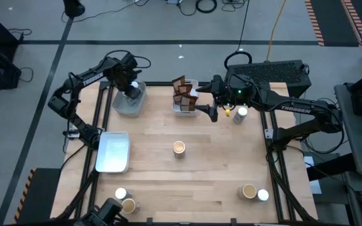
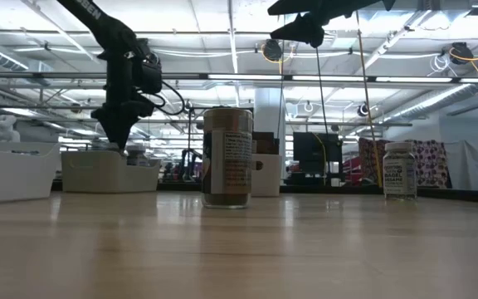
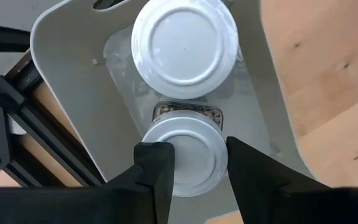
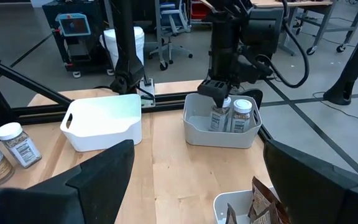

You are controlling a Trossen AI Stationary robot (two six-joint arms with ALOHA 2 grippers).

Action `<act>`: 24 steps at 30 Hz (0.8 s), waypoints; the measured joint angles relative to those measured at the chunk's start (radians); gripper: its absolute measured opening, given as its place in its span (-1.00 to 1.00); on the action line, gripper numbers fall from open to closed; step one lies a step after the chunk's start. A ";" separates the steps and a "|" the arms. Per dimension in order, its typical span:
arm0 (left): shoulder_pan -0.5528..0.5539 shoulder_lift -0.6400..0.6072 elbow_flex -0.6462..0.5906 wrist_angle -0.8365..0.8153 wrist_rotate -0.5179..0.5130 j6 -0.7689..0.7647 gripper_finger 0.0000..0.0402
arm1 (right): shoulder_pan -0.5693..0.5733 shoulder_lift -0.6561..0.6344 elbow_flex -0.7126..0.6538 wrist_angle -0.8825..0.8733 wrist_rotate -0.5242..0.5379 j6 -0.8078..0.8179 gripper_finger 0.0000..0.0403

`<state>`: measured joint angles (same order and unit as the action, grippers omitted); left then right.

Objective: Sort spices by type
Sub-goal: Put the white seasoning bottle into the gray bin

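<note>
Where the left gripper reaches down into the far-left grey tray, its two dark fingers stand either side of a white-topped jar, close against the lid; firm grip versus light contact cannot be told. A second white-topped jar stands just beyond it in the same tray, touching or nearly so. From the right wrist view both jars stand upright side by side, the left gripper on the one nearer the white tray.

Dark brown packets: several, upright and crowded in a small white tray at the far middle; exact count not legible.

Right gripper: raised just beside the packet tray, jaws spread wide, holding nothing; its fingers frame the right wrist view, well apart.

Loose items on the wooden table:
- tan-topped jar, centre, alone; its label fills the low view's middle.
- white-topped jar near the right arm, with a small yellow thing beside it, not identifiable.
- tan-topped jar and white-topped jar, near right, just beside each other.
- white-topped jar and tan-topped jar, near left, partly cut by a dark fixture.

Empty white tray, left edge.
</note>
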<state>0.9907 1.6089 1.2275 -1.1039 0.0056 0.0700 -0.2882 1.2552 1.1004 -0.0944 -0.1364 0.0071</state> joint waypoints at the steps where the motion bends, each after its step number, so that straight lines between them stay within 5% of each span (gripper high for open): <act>1: 0.000 0.000 0.000 0.000 0.000 -0.011 -0.30 | 0.000 0.000 0.000 0.000 0.000 0.000 0.69; 12: 0.001 0.006 0.047 -0.009 0.096 -0.203 -0.30 | 0.000 0.000 0.000 0.000 0.000 -0.002 0.69; 24: 0.000 0.005 0.057 0.009 0.051 -0.222 -0.30 | 0.000 0.000 0.000 0.000 0.000 -0.004 0.69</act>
<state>0.9909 1.6142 1.2846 -1.0950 0.0563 -0.1520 -0.2880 1.2552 1.1006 -0.0940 -0.1360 0.0029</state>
